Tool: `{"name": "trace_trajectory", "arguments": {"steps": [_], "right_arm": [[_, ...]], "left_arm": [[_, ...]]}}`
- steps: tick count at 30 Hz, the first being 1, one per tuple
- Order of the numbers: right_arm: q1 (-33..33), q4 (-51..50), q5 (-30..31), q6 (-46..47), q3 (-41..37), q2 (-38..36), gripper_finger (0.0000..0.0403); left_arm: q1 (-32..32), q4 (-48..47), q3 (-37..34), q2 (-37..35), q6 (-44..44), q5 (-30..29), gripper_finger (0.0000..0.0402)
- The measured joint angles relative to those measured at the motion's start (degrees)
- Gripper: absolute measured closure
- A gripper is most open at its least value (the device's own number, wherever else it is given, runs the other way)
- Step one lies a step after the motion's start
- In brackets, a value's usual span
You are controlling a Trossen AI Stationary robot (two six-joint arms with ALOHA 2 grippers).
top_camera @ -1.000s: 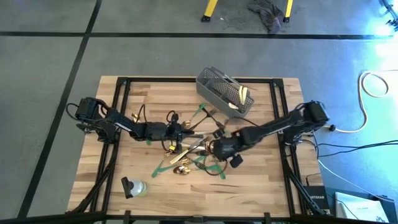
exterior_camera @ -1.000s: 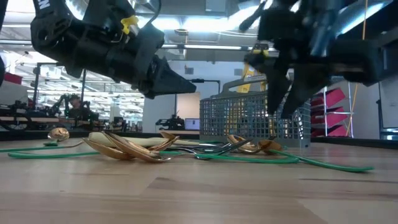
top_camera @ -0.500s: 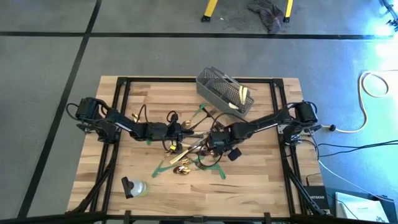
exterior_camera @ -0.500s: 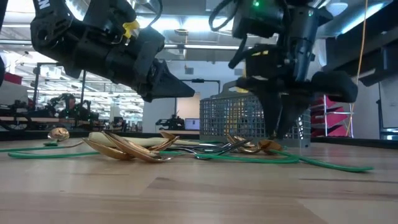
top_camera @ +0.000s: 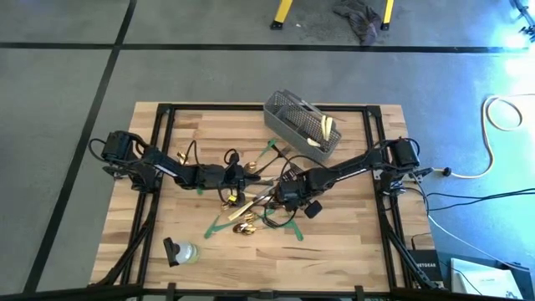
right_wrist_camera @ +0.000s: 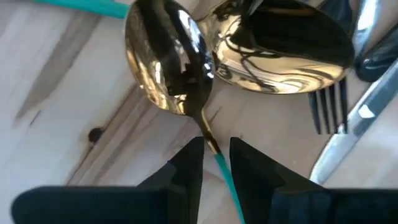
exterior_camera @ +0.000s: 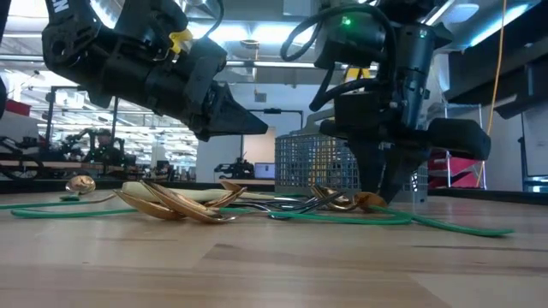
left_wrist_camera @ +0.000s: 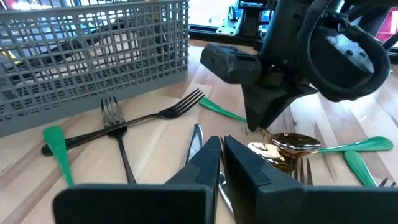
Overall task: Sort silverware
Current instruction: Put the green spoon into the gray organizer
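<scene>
Lying on wooden table (top_camera: pixel 351 242), silverware (top_camera: pixel 251 201), mesh basket (top_camera: pixel 301 124); grey floor (top_camera: pixel 67 167)

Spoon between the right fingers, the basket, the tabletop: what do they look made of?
Gold spoon: looks like polished metal with a gold finish; its bowl gives mirror reflections. Its handle end appears green, possibly coated or taped. Grey basket: molded in an open grid, matte, probably plastic. Table: light wood, with visible planks and grain; a knot shows in the right wrist view.
</scene>
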Motion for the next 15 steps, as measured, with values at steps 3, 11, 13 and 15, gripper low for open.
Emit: {"name": "trace_trajectory", "arguments": {"steps": [3, 11, 13, 15], "right_arm": [[-0.4, -0.1, -1.6, -0.2, 0.1, 0.5, 0.0338], [-0.3, -0.6, -2.9, -1.9, 0.3, 0.8, 0.0376], [-0.2, -0.7, -2.9, -2.6, 0.3, 0.8, 0.0394], [-0.2, -0.7, -2.9, -2.7, 0.3, 0.8, 0.0398]], "left_arm": [[0.0, 0.0, 0.0, 0.0, 0.0, 0.0, 0.0396], [0.0, -0.8, 0.0, 0.0, 0.2, 0.0, 0.0396], [0.0, -1.0, 0.0, 0.0, 0.2, 0.0, 0.0396], [0.0, -1.2, 0.0, 0.0, 0.2, 0.0, 0.0396]]}}
